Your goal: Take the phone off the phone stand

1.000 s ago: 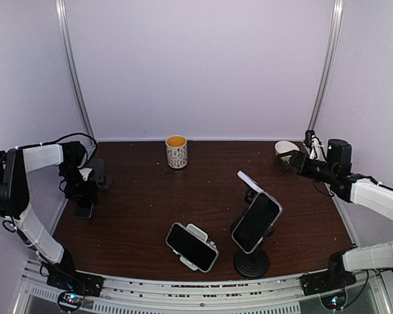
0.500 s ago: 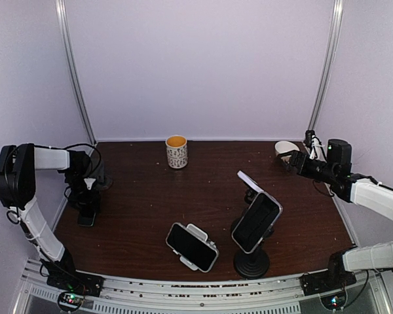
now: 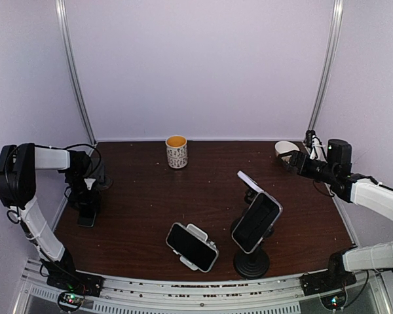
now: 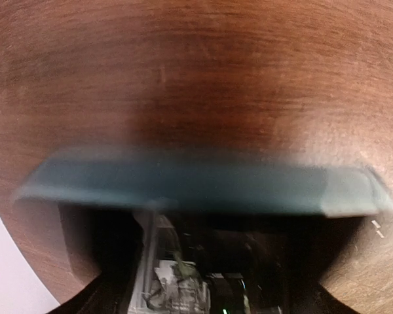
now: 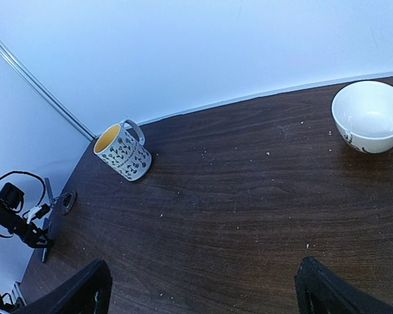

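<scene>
A dark phone is at the table's left edge, right under my left gripper, which points straight down. In the left wrist view this phone is a blurred dark slab lying across the frame, close over the wood. The fingers do not show there, so the grip is unclear. A black phone stand at front right carries a tilted phone. Behind it a white-topped stand is bare. My right gripper hangs open over bare wood at the far right, holding nothing.
A white holder with another phone lies at front centre. A patterned mug stands at the back. A white bowl sits at the back right corner, close to my right gripper. Walls close in on both sides.
Over the last second my left arm lowered the dark phone towards the table at the left edge; over the last half second it has stayed put. The right arm has not moved.
</scene>
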Robot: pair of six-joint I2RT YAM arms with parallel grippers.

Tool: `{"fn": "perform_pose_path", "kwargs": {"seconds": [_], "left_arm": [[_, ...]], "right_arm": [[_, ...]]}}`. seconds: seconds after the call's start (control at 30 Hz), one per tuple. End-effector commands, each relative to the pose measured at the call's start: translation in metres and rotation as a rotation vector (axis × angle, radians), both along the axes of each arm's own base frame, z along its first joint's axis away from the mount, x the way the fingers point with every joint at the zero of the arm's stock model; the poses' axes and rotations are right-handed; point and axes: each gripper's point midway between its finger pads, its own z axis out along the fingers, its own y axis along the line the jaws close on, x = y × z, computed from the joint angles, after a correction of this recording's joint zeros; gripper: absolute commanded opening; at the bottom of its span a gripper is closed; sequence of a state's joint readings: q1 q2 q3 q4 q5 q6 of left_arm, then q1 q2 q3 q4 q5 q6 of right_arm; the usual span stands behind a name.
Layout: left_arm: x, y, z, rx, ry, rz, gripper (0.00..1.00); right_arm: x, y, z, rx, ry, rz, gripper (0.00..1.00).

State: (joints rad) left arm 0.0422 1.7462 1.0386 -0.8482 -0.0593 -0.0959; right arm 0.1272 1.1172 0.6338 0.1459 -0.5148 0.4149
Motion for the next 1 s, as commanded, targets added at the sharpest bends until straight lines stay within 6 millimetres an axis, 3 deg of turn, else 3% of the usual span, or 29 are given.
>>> {"fn": "perform_pose_path", "kwargs": {"seconds": [0.0,0.33,0.6,0.8,0.97], "left_arm": [[0.007,0.005,0.002,0.023,-0.022,0.012,0.85],[0.009,0.006,0.02,0.03,-0.081,0.01,0.94],[0.023,-0.004,0.076,0.018,-0.266,-0.024,0.96],[0.039,-0.038,0.134,0.01,-0.447,-0.143,0.98],[0.041,-0.088,0.182,-0.02,-0.626,-0.301,0.98]], "right_arm": [[0.0,-0.005,0.005,-0.014,-0.024,-0.022,1.0],[0.0,-0.005,0.005,-0.008,-0.024,-0.018,1.0],[0.0,-0.004,0.005,-0.005,-0.024,-0.014,1.0],[-0.001,-0.004,0.005,-0.005,-0.024,-0.013,1.0],[-0.001,-0.003,0.004,-0.004,-0.023,-0.01,1.0]]}}
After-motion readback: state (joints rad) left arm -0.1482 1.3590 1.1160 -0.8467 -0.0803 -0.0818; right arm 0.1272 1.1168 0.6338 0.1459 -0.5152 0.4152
